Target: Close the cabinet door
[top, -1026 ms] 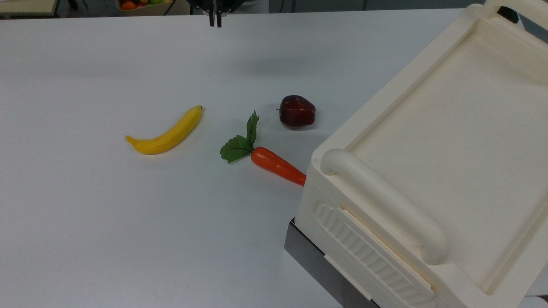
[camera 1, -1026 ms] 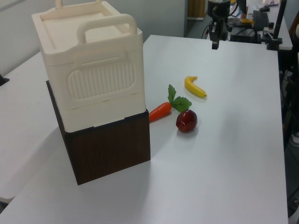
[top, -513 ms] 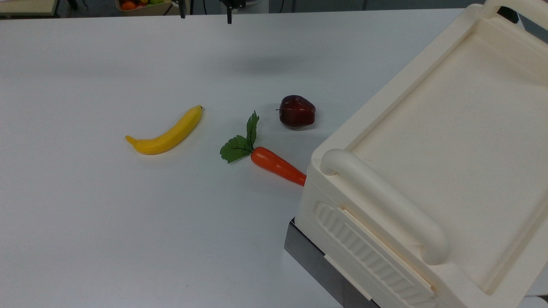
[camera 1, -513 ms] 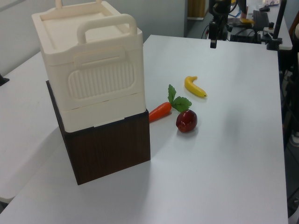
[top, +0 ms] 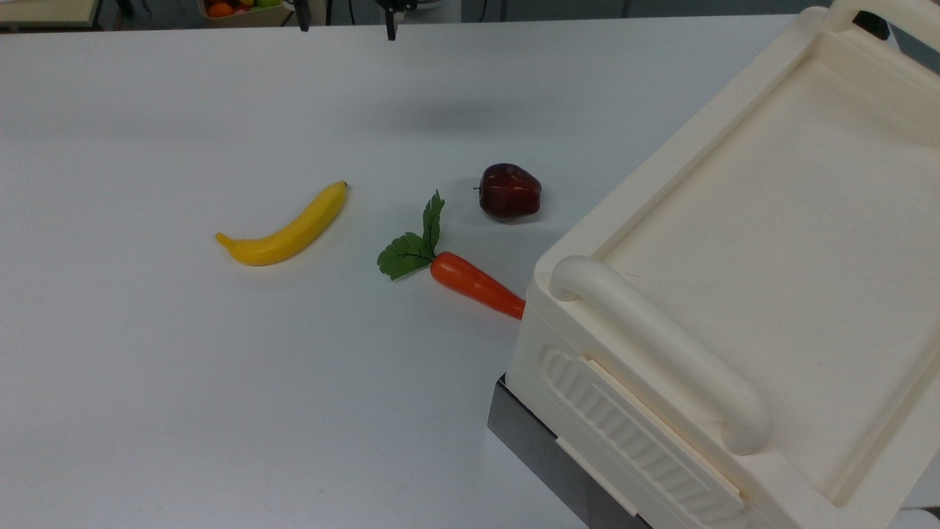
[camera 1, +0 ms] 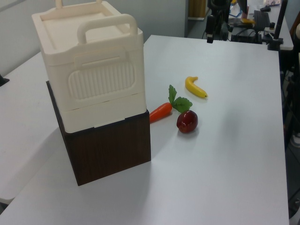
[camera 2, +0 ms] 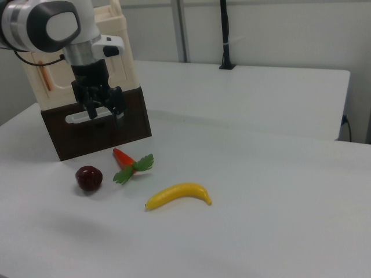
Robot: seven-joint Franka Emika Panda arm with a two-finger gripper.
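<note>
Gripper (camera 2: 105,108) — fingers spread apart, holding nothing, pointing down from the upright wrist | arm (camera 2: 52,23) enters from the right view's upper left | cabinet (camera 2: 87,87) behind it on the table (camera 2: 261,174) — door cannot be made out | apple (camera 2: 88,178), carrot (camera 2: 123,158), banana (camera 2: 178,195) lie below.

A robotics lab: a robot arm (camera 2: 52,26) hangs over a plain white surface (top: 220,382) set with toy fruit, and behind the surface stand camera stands (camera 1: 276,28), cables and grey partition walls (camera 2: 278,29).
</note>
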